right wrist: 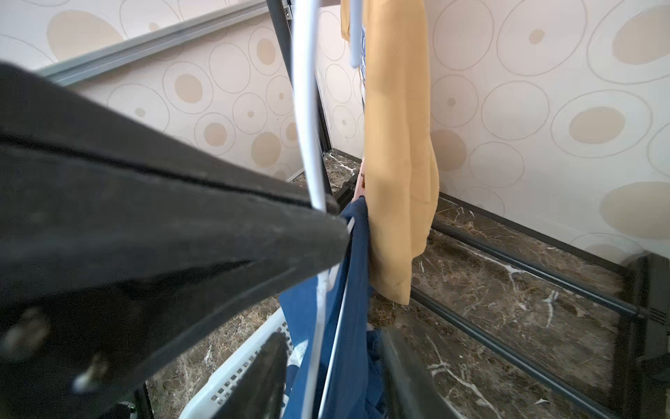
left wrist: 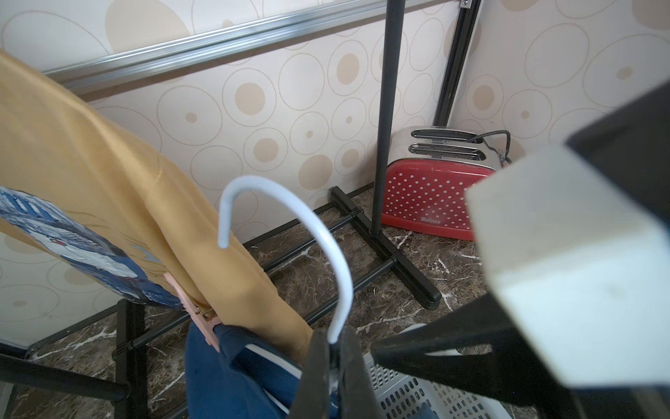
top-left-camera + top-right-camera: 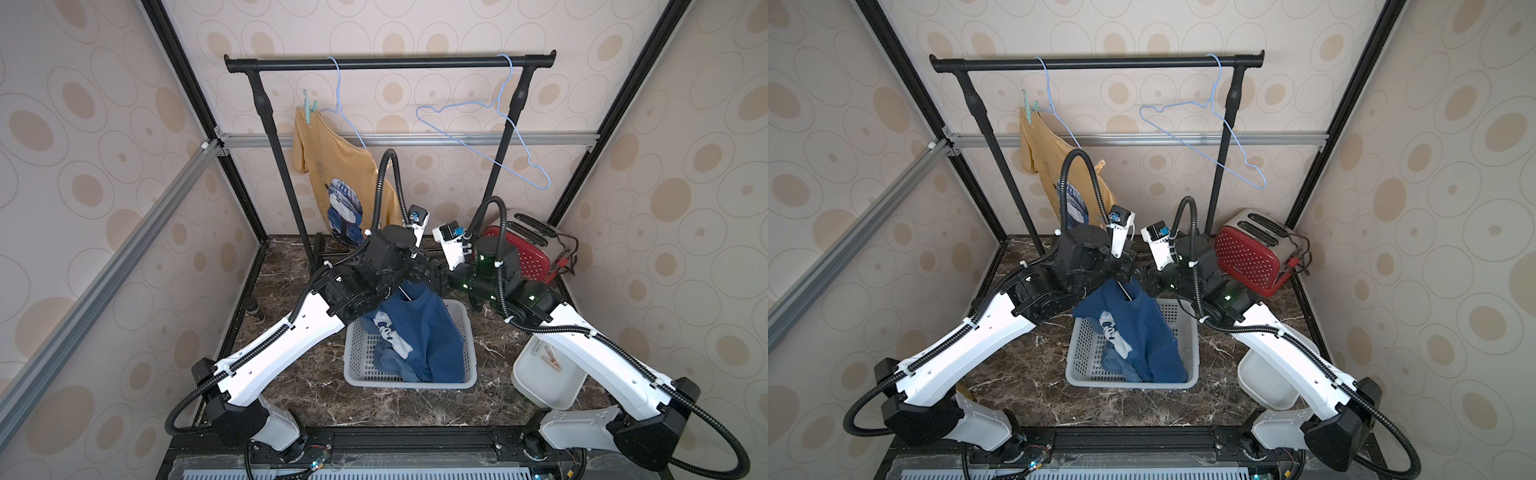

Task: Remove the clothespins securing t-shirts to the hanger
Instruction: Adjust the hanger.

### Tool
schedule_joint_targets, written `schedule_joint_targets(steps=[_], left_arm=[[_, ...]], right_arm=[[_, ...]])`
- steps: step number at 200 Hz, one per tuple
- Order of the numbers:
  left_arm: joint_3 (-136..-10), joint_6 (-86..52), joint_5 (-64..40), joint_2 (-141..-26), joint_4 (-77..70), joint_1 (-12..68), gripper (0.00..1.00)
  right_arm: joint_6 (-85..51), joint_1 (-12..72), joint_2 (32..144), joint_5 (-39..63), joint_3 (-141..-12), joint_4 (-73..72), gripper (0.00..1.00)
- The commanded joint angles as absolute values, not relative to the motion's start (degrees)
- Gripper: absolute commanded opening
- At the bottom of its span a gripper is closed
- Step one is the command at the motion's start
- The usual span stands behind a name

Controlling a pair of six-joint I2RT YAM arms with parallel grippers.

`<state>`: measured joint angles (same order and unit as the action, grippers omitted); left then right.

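Teal clothespin point(image 3: 307, 109) atop mustard t-shirt point(image 3: 332, 166) (pink clothespin point(image 2: 192, 312) lower down), navy t-shirt point(image 3: 424, 328) below

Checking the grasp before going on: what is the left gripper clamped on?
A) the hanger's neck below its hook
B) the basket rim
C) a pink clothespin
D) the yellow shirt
A: the left gripper is shut on the hanger just under its hook, navy t-shirt hanging below.

You face a dark brown, marble-patterned worktop point(image 3: 307, 386) veined in white. A grey perforated basket point(image 3: 409, 383) sits at its middle, toward the front. A white tub point(image 3: 540, 390) stands to the basket's right. A red toaster point(image 3: 534, 259) dotted with white fills the far right corner. The feet of a black clothes rack point(image 2: 409, 275) rest along the back.
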<state>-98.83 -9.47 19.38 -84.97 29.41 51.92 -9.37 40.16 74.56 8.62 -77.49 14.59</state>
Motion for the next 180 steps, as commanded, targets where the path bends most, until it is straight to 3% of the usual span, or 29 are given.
schedule_joint_targets(steps=[1, 145, 180], left_arm=[[-101.5, -10.5, 19.8, -83.6, 29.1, 52.3, 0.0], [-100.6, -10.6, 20.6, -82.1, 29.0, 52.2, 0.0], [-99.6, -10.3, 20.7, -81.3, 28.9, 52.2, 0.33]], right_arm=[[-9.7, 40.4, 76.0, 8.8, -78.6, 9.7, 0.4], [-10.3, 40.4, 78.6, 10.4, -78.3, 5.4, 0.06], [-10.6, 40.4, 78.6, 10.7, -78.8, 5.4, 0.0]])
